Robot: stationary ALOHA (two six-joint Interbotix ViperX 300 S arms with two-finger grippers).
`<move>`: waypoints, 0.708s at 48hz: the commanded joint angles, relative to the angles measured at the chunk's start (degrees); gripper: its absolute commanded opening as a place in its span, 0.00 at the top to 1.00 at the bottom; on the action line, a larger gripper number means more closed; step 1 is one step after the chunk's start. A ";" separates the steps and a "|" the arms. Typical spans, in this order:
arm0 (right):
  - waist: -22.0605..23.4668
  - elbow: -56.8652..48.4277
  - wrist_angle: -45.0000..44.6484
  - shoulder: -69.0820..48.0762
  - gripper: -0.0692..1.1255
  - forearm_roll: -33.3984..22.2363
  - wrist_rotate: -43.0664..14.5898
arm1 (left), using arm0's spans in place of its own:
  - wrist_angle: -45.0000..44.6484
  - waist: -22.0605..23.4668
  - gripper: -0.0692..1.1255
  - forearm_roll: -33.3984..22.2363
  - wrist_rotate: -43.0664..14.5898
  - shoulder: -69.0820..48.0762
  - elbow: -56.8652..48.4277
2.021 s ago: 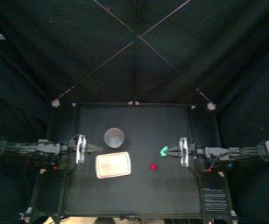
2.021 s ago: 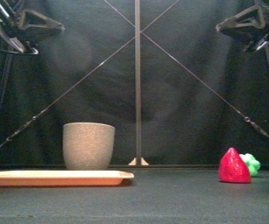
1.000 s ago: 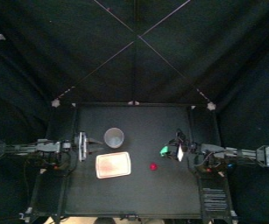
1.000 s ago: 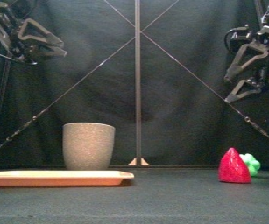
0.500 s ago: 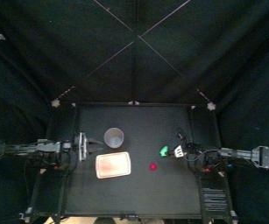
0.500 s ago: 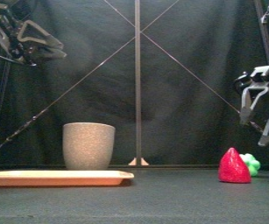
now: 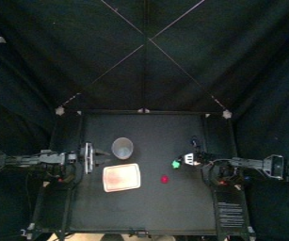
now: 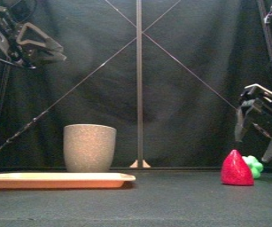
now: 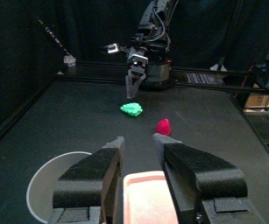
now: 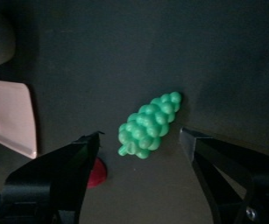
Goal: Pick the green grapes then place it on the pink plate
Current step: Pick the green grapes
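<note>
Grapes (image 10: 148, 127) at table's (image 7: 147, 127) 3 o'clock — I hold right gripper (image 10: 140, 138) over them, jaws spread to straddle for the pinch. Left gripper (image 9: 140, 144) parked spread at 9 o'clock, clear of pink plate (image 7: 121, 178).

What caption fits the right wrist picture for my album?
Right gripper, jaws open, hangs over the green grapes, with the pink tray off to one side.
</note>
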State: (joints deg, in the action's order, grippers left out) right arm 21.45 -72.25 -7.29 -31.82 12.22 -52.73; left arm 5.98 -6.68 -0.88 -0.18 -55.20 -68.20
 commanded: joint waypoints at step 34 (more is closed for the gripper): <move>-5.19 5.80 2.99 15.12 0.13 1.23 -0.09 | 0.62 0.09 0.32 0.00 0.26 0.26 -0.18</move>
State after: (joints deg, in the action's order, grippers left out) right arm 17.14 -67.06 -4.31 -16.44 13.36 -52.73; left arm 6.06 -6.68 -0.88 0.00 -55.11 -69.26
